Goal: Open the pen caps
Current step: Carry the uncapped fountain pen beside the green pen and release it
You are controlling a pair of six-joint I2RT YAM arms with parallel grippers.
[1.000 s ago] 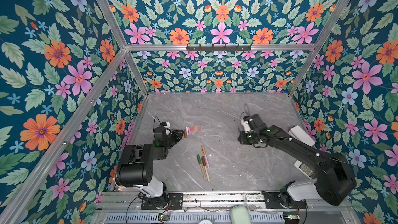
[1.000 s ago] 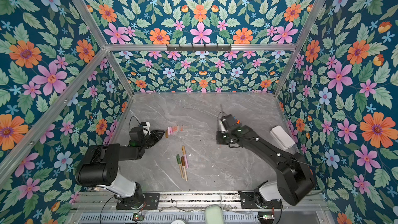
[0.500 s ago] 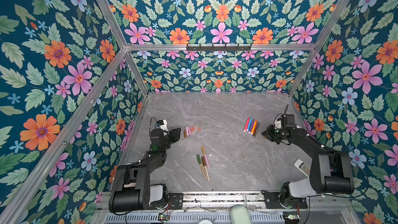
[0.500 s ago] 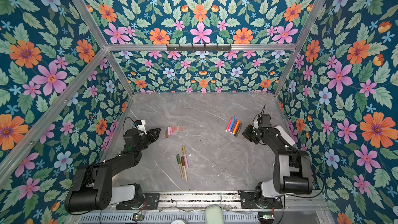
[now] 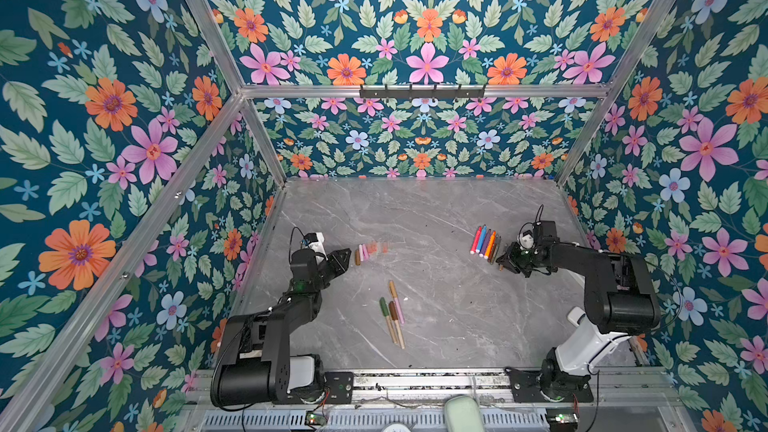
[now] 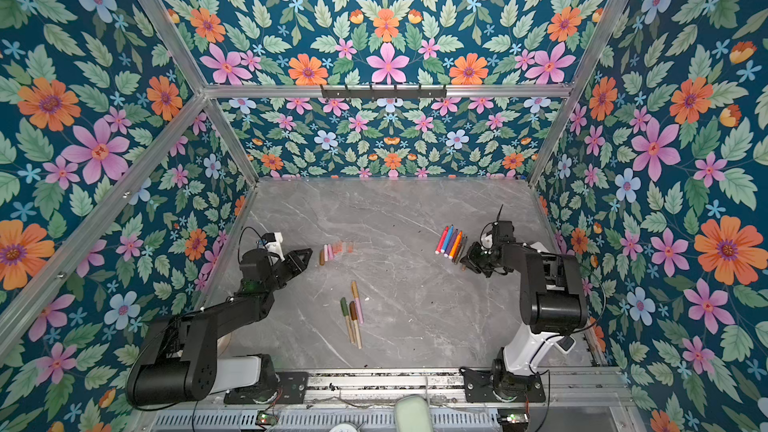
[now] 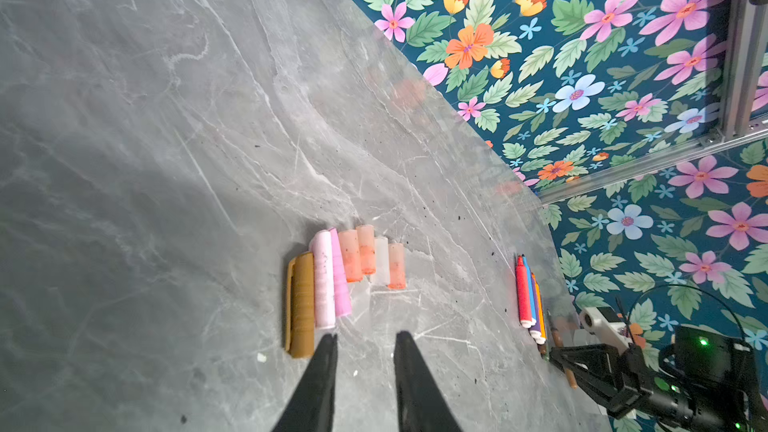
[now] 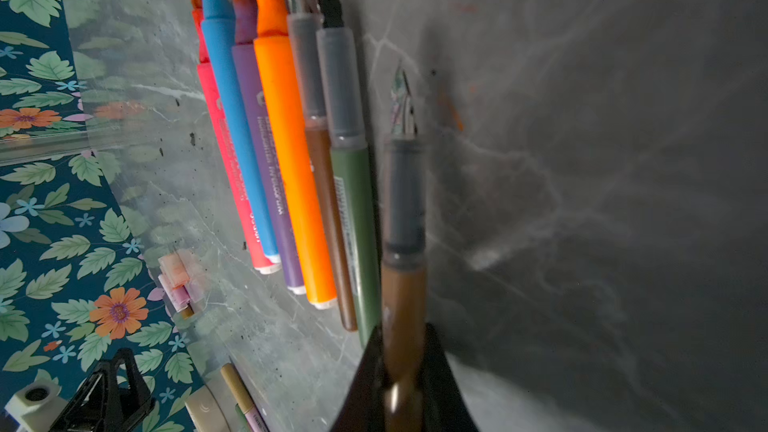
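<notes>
Looking down, we see our left gripper [image 7: 363,336] narrowly parted and empty, just short of the pen caps [image 7: 349,263] rowed at ten o'clock. Our right gripper [image 8: 404,330] pinches a brown pen [image 8: 403,284] beside the uncapped pens [image 5: 484,243] at two o'clock; more pens [image 5: 392,313] lie at six.

R gripper [image 5: 503,261] brought brown pen [image 8: 402,284] to pens [image 5: 484,241], maybe easing.

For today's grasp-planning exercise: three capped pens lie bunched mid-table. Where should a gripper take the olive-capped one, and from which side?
Probably by its beige barrel, from above, jaws across it, leaving the cap free. The olive-capped pen lies flat and outermost, bare table on the side toward the left arm; the brown-capped pen crowds its other side.
</notes>
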